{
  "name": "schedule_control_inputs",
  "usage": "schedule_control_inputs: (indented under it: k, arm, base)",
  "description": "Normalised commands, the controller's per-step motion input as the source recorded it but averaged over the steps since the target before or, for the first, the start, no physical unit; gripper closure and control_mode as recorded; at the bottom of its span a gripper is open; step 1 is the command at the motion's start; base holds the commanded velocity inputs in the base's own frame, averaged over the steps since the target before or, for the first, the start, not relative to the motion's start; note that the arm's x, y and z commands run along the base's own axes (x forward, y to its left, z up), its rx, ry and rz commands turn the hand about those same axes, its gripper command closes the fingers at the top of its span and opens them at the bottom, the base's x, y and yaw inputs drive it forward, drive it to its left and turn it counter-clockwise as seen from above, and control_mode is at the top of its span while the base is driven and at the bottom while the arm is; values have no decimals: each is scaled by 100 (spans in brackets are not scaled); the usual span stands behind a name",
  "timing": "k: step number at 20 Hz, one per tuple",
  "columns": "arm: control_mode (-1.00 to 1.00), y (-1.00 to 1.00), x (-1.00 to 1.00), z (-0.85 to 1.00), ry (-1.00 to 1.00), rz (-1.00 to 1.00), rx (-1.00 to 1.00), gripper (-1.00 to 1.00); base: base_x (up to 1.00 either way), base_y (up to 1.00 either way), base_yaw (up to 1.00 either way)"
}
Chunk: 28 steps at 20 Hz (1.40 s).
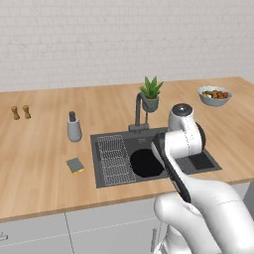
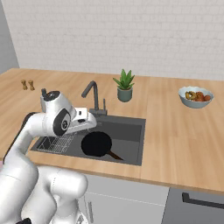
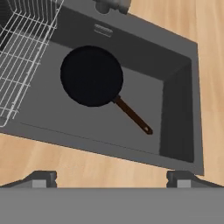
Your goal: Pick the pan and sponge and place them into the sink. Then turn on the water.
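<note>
1. Two small brown shakers (image 1: 21, 112) stand at the far left of the surface (image 1: 39, 149), well apart from everything else. You can disregard them.
2. A grey dispenser (image 1: 74, 127) stands near the left rim of the sink (image 1: 97, 173). It is the tallest obstacle on that side, so plan your approach to pass in front of it.
3. The sponge (image 1: 75, 165) lies flat on the surface, in front of the dispenser and just left of the sink, grey-green face up. Expect it to be light, soft and compressible. Take it from above across its short sides and let the fingers sink in slightly; a crushing grip is likely unnecessary.
4. A wire rack (image 1: 114, 158) occupies the left part of the basin. When you release the sponge, it will probably land on or beside this rack.
5. The pan (image 3: 91, 75) already rests on the basin floor, right of the rack, with its handle (image 3: 133, 116) pointing toward the front right corner. It is rigid and likely the heavier item; the thin handle is the natural hold, though no further handling appears necessary.
6. The faucet (image 2: 91, 94) rises behind the basin, with a potted plant (image 2: 124, 86) just beyond it. Keep clear of the spout when crossing, and do not confuse the plant with the lever.
7. The tool (image 3: 111, 178) hovers above the front edge of the sink, jaws spread wide and gripping nothing.
8. A bowl of fruit (image 2: 196, 97) sits far right, out of the way.
</note>
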Motion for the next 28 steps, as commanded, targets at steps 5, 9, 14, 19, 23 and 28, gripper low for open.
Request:
schedule_control_inputs:
  k: [5,9,14,19,23,28]
  arm:
    - [-100,70,-23,28,4,-1,3,-100]
    - [-100,71,-30,21,6,-4,5,-100]
    - [-100,57,-16,24,6,-4,6,-100]
    - [-100,45,-5,22,5,-2,8,-100]
    - [-100,63,-9,5,8,-5,4,-100]
    - [-100,51,0,0,1,-2,8,-100]
  base:
    - [0,0,0]
    - [0,0,0]
    - [0,0,0]
    - [0,0,0]
    - [0,0,0]
    - [0,0,0]
